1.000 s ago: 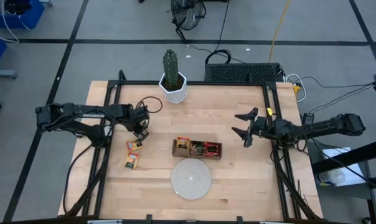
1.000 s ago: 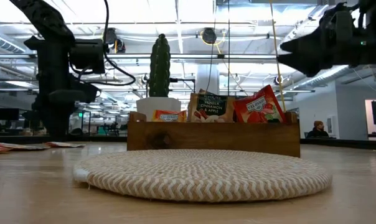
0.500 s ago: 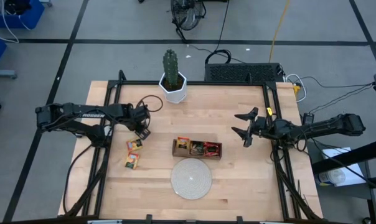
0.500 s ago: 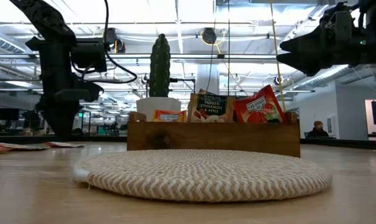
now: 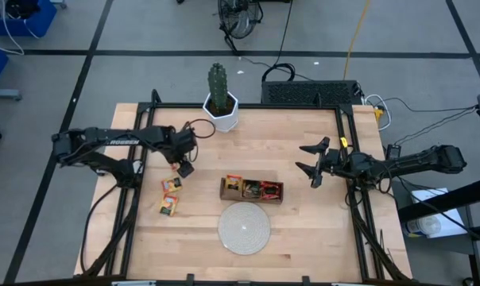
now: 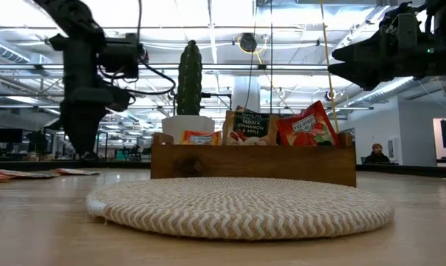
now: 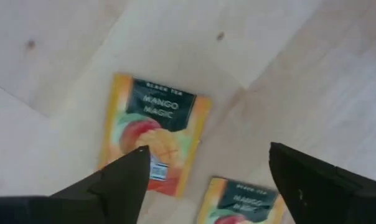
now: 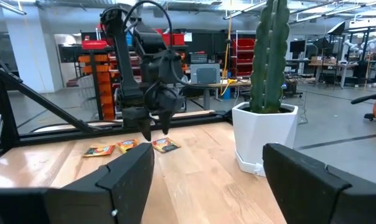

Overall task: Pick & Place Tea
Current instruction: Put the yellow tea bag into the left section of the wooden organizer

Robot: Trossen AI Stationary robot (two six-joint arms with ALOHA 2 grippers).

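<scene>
Three orange-yellow tea sachets lie flat on the wood at the table's left, also seen in the high view. My left gripper hangs above them, pointing down, open, with nothing between its fingers. More tea sachets stand on edge in the brown wooden tray at the table's middle. My right gripper waits open above the table's right side, pointing level toward the left.
A round pale woven disc lies just in front of the tray. A cactus in a white pot stands at the far edge. Bare wood shows between the loose sachets and the tray.
My left gripper has risen a little above the loose sachets and shifted slightly toward the table's middle. The sachets on the table lie where they were. My right arm has kept still.
</scene>
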